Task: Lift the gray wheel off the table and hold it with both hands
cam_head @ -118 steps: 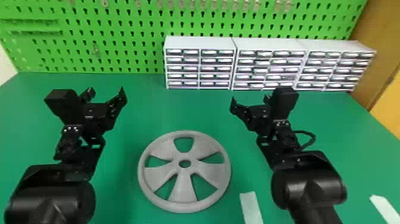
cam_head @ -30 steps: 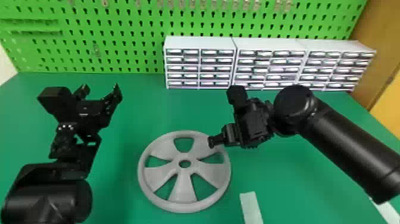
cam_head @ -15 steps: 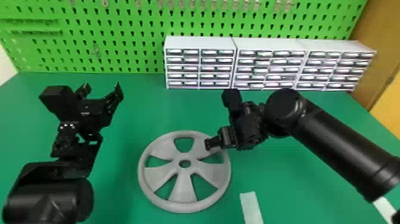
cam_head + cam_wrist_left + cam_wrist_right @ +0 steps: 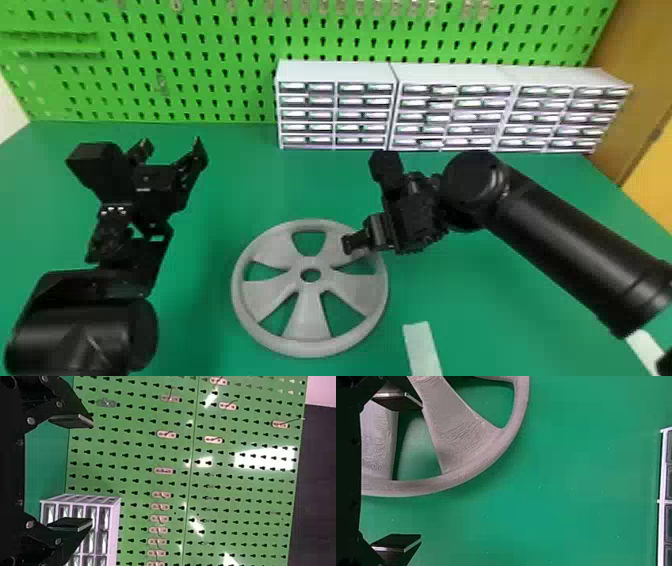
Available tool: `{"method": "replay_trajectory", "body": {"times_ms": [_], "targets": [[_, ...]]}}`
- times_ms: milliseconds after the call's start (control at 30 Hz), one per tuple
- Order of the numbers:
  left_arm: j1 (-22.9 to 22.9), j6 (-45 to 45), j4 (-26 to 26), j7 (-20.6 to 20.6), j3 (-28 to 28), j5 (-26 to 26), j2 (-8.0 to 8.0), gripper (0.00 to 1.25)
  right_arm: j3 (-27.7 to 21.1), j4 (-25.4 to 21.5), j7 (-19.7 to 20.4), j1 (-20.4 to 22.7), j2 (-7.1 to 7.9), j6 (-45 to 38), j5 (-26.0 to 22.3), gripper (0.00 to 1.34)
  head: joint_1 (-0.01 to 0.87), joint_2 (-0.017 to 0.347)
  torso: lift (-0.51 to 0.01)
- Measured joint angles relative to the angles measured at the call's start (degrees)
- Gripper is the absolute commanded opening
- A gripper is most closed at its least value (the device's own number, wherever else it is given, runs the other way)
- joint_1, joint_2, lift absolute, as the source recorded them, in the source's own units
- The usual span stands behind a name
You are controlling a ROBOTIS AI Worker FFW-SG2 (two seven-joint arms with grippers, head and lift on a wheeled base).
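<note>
The gray wheel (image 4: 307,317) lies flat on the green table. My right gripper (image 4: 350,243) is over its far right part in the head view. In the right wrist view, the open right gripper (image 4: 420,471) has one finger over the spokes of the wheel (image 4: 455,431) and the other outside the rim, above bare table; contact cannot be told. To the left of the wheel and apart from it, my left gripper (image 4: 172,144) is held raised. Seen in the left wrist view, the left gripper (image 4: 91,473) is open and holds nothing.
White drawer cabinets (image 4: 335,72) line the table's back edge before a green pegboard (image 4: 200,50). A pale strip (image 4: 422,347) lies on the table (image 4: 220,195) right of the wheel, near the front. Another strip (image 4: 645,350) is farther right.
My right arm has swung from beside the wheel to over its far right part, its gripper shifting slightly left and lower lately. The left arm has shifted only slightly. The wheel has not moved.
</note>
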State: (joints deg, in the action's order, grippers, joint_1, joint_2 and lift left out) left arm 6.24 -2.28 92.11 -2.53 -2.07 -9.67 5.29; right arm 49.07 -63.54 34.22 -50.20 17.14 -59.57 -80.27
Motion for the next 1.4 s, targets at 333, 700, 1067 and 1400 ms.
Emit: {"method": "replay_trajectory", "body": {"times_ms": [333, 700, 1067, 1400], "targets": [[0.09, 0.0, 0.0, 0.01, 0.05, 0.0, 0.04, 0.86, 0.06, 1.02, -2.19, 0.11, -1.03, 0.97, 2.96, 1.19, 0.711, 0.015, -0.098], [0.08, 0.0, 0.0, 0.03, 0.15, -0.08, 0.04, 0.86, 0.6, 4.2, -6.03, 0.95, -3.03, 2.41, 8.03, 1.17, 0.711, 0.015, -0.098], [0.16, 0.0, 0.0, 0.05, 0.31, -0.04, 0.02, 0.86, 1.38, 6.74, -8.21, 1.02, -3.77, 3.36, 13.31, 1.16, 0.711, 0.015, -0.098], [0.16, 0.0, 0.0, 0.07, 0.28, -0.06, 0.03, 0.86, 1.71, 6.94, -8.59, 1.05, -3.78, 3.4, 13.89, 0.99, 0.711, 0.015, -0.098]]}}
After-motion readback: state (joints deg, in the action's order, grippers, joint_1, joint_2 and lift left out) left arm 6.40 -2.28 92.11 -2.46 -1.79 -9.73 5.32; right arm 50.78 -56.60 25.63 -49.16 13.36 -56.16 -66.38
